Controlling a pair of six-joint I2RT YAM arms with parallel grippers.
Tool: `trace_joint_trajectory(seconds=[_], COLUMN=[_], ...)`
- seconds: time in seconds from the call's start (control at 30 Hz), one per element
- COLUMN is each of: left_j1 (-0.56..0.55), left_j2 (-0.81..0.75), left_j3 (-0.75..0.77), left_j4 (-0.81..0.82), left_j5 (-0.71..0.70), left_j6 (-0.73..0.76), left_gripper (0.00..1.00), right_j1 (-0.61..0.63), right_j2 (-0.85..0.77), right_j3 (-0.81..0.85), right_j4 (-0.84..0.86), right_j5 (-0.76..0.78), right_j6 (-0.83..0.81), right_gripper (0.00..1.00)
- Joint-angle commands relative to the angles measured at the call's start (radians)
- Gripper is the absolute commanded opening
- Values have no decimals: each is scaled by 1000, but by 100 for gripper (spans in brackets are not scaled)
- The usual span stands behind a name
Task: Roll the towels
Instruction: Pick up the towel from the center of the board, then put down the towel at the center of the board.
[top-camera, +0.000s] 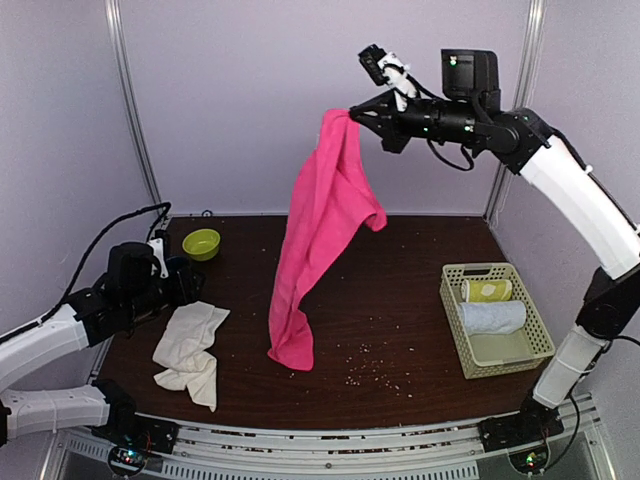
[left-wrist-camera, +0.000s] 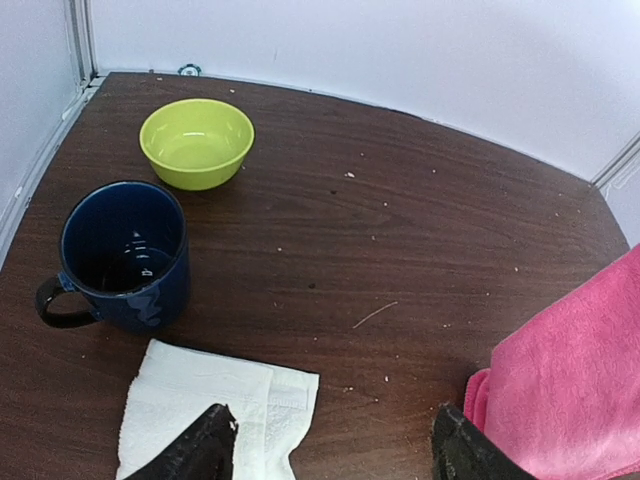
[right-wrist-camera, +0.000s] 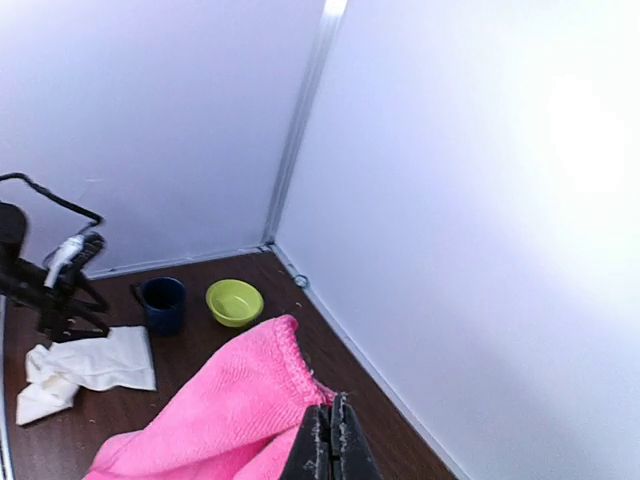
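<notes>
Top external view, stock on hand.

1. Right claw: raised high above the desk, jaws pressed together on the top edge of the pink towel.
2. Pink towel: hangs full length from that claw, with its lower end bunched on the desk far beneath it.
3. Left claw: low over the desk, jaws spread wide, holding nothing.
4. Cream towel: lies crumpled on the desk just under and in front of the left claw. One corner shows by its left finger in the wrist view; I cannot tell whether they touch.
5. Blue mug: upright, ahead of the left claw and to its left.
6. Green bowl: beyond the mug, farther from the same claw.
7. Basket: on the desk well below the right claw, toward that arm's base. It holds a yellow-green roll and a white roll side by side.
</notes>
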Motion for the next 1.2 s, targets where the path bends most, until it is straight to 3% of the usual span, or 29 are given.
trace_joint_trajectory(seconds=[0.0,0.1,0.13,0.2,0.3,0.43,0.47,0.5,0.6,0.67,0.93,1.17], left_j1=[9,8,5,6,-9,-96,-126,-155,-235,-273,-293,-293], left_j2=[64,145,176,239,322,408,429,445,499,535,643,678], left_j3=[8,-20,-21,-4,43,106,120,132,167,184,208,203], left_j4=[61,170,191,205,183,114,101,92,72,71,59,78], left_j5=[56,216,246,296,370,428,440,456,478,465,388,399], left_j6=[55,76,77,101,161,230,238,244,236,227,206,197], left_gripper=[68,64,63,62,55,33,31,32,51,57,58,57], right_j1=[-210,-280,-285,-294,-328,-331,-331,-331,-332,-338,-346,-347], right_j2=[-91,-96,-76,-49,-102,-148,-144,-134,-91,-55,125,218], right_j3=[-468,-741,-787,-826,-887,-882,-874,-868,-861,-842,-718,-632], right_j4=[128,183,168,125,168,173,153,130,105,103,64,75], right_j5=[-107,-11,24,69,50,57,34,7,37,94,165,151], right_j6=[74,67,59,60,96,76,63,41,36,33,-66,-22], right_gripper=[0,0,10,26,34,38,39,39,39,39,52,56])
